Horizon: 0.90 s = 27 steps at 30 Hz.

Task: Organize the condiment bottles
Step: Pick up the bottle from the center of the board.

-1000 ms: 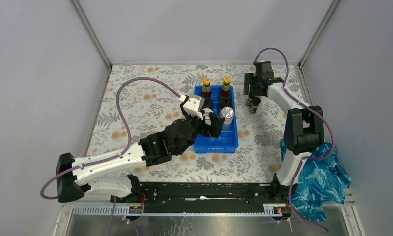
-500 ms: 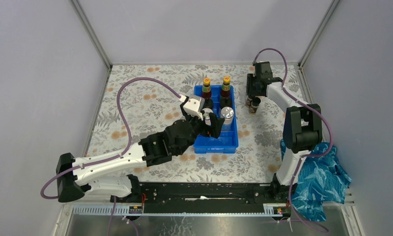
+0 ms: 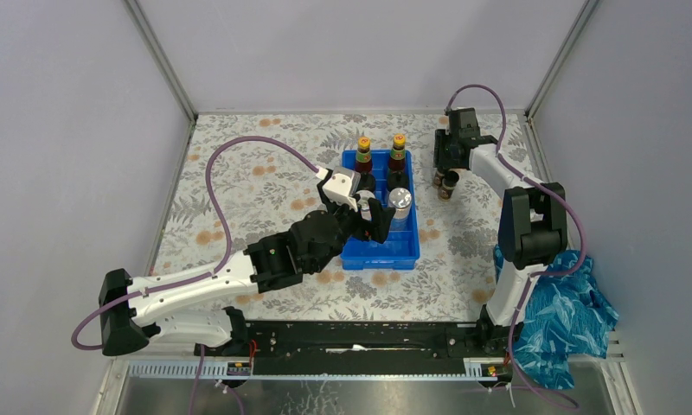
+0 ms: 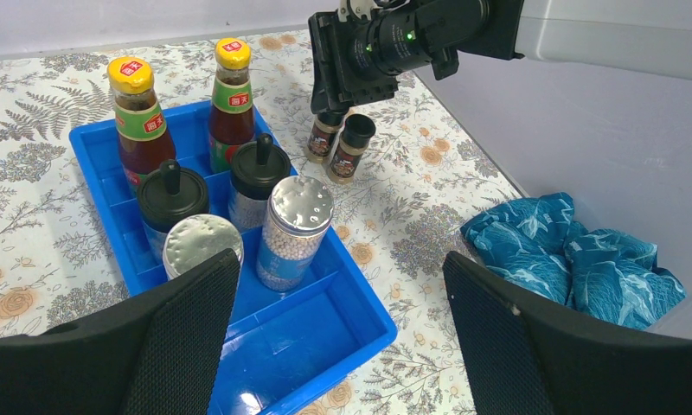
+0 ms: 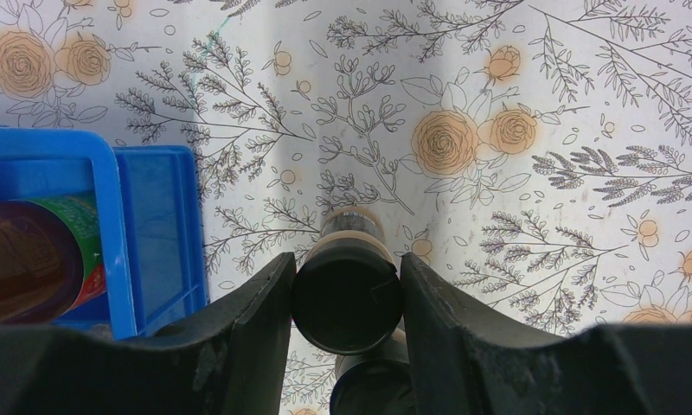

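Right pincer grips the short jar by its cap; I should lift straight up, sparing its twin. Left pincer hangs open.

The left arm and right arm were white-shelled links joined by black motor housings, each trailing a looped purple cable, and the left gripper ended in two broad black fingers with a fine mesh-like texture.

Six bottles stand in the blue tray at left; at upper centre, the right end effector tops one of two dark jars.
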{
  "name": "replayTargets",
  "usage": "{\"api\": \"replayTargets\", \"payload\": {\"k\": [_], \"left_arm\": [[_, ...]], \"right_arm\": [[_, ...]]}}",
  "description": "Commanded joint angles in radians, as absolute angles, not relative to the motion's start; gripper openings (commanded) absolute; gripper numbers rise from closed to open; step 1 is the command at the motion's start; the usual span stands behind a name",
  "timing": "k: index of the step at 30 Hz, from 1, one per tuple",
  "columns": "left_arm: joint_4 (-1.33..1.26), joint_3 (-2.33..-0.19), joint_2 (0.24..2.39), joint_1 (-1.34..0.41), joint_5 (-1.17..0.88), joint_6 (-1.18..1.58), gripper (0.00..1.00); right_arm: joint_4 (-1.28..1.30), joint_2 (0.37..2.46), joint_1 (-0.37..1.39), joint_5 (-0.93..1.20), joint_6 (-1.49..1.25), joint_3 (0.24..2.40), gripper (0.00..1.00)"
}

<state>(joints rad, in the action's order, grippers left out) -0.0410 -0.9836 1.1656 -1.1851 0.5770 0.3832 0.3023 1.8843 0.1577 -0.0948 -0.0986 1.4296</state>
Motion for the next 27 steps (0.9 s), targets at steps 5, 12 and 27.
{"api": "replayTargets", "payload": {"k": [5,12,27], "left_arm": [[-0.061,-0.971,1.152,-1.192,0.613,0.382,0.92],[-0.055,-0.971,1.147,-1.193,0.628,0.380,0.92],[-0.003,-0.971,1.068,-1.193,0.682,0.380,0.91]], "right_arm": [[0.282,1.839,0.160,-0.097,-0.093,1.515,0.00],[0.295,1.804,0.165,-0.100,-0.094,1.532,0.00],[0.334,1.588,0.223,-0.134,-0.110,1.469,0.00]]}}
